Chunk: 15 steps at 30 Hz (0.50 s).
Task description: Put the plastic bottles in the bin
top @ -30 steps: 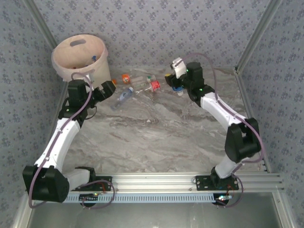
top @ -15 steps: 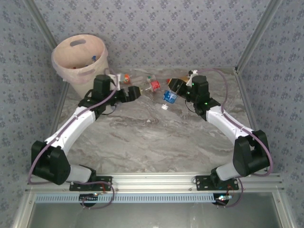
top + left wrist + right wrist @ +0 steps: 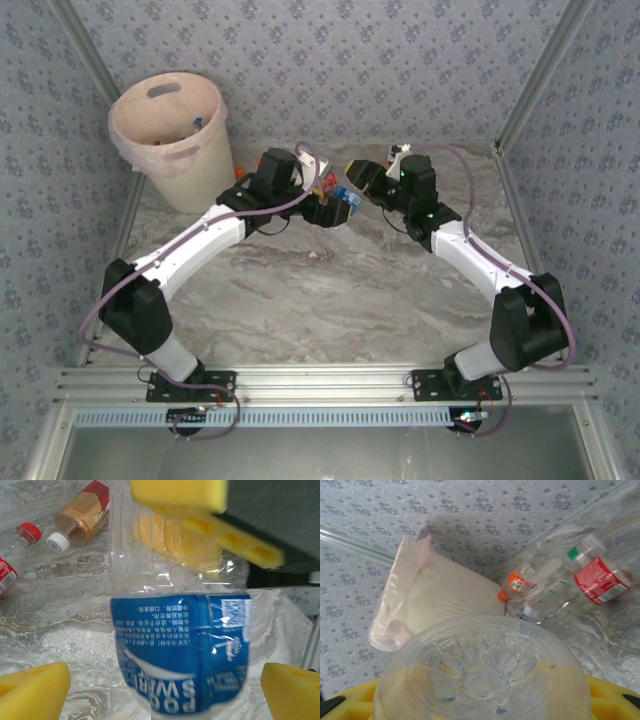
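Your right gripper (image 3: 362,180) was clamped on the blue-labelled bottle (image 3: 345,197), holding it toward 12 o'clock over the tabletop (image 3: 330,300) in the top view. In the right wrist view the bottle's clear base sat between the yellow fingers (image 3: 355,706). Your left gripper (image 3: 328,208) was wide open. Its yellow pads (image 3: 32,690) stood on either side of that bottle's blue label, apart from it. The bin (image 3: 170,125) stood upright at 10 o'clock, well apart from both grippers. Loose bottles lay on the marble near the far wall: a copper-tinted bottle (image 3: 82,515) with a white cap, a red-capped bottle (image 3: 22,535) beside it, and a red-labelled bottle (image 3: 599,581) near an orange-labelled bottle (image 3: 517,581).
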Available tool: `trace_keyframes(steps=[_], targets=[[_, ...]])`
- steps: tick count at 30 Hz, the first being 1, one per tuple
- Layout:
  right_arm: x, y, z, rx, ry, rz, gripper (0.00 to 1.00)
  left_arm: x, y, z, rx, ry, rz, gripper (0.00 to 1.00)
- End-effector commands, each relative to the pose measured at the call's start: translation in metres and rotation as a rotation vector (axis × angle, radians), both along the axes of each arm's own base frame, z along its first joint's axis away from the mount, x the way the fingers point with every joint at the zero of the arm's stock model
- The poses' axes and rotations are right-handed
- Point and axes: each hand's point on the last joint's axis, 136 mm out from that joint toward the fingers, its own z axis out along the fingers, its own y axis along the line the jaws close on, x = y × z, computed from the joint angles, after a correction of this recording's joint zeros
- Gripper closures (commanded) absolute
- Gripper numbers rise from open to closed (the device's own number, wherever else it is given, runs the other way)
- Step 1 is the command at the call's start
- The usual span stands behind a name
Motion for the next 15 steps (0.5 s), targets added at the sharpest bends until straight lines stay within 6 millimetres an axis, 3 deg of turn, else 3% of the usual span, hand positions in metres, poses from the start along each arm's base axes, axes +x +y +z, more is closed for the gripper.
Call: trace_keyframes(steps=[1,6,15], targets=[[0.002,0.011,0.02,0.055,-0.021,0.037,0.47,0.003,-0.006,0.004,0.037,-0.058,-0.037,0.02],[0.002,0.021,0.024,0.095,-0.016,0.067,0.47,0.008,-0.012,-0.003,0.053,-0.062,-0.044,0.02],[0.001,0.036,0.024,0.173,0.03,0.128,0.46,0.018,-0.018,-0.01,0.046,-0.066,-0.031,0.26]])
